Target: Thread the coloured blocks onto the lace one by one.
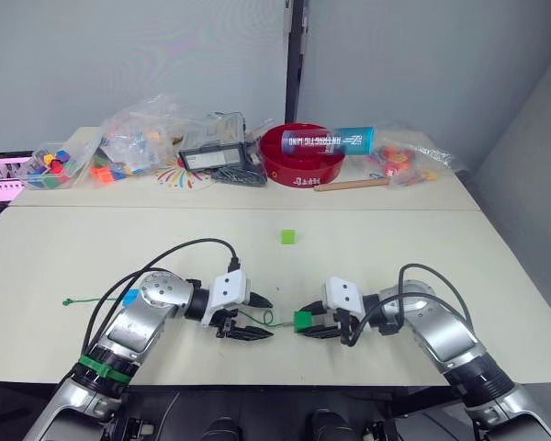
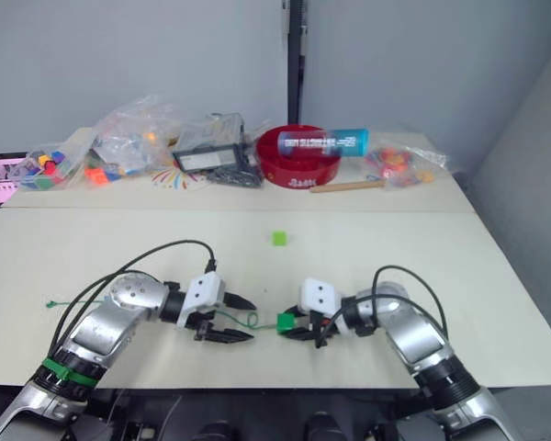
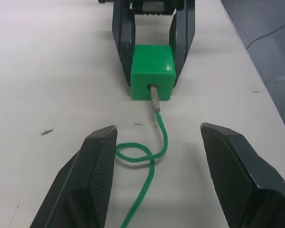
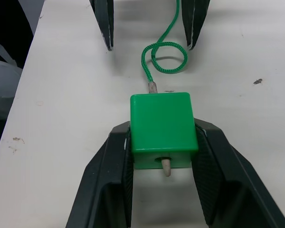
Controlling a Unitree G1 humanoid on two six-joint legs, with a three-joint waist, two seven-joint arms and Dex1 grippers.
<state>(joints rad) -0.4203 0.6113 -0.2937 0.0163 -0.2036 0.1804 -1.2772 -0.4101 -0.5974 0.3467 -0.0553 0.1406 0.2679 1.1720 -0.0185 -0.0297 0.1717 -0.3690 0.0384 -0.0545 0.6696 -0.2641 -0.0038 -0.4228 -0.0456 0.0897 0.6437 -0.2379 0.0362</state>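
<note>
Cream-coloured and smooth, the wide bench (image 1: 395, 248) carries everything, with a round red plastic bowl (image 1: 301, 156) at its far edge. Near the front edge, the right gripper (image 4: 165, 185) is clenched on a dark green plastic cube (image 4: 162, 127) just above the surface. Facing it, the left gripper (image 3: 154, 156) stands released, fingers wide apart on either side of the thin green braided lace (image 3: 149, 161). That lace forms a small loop, and its pale stiff tip (image 4: 165, 167) pokes out of the cube's far hole. A light green plastic cube (image 1: 287, 237) sits alone mid-bench.
</note>
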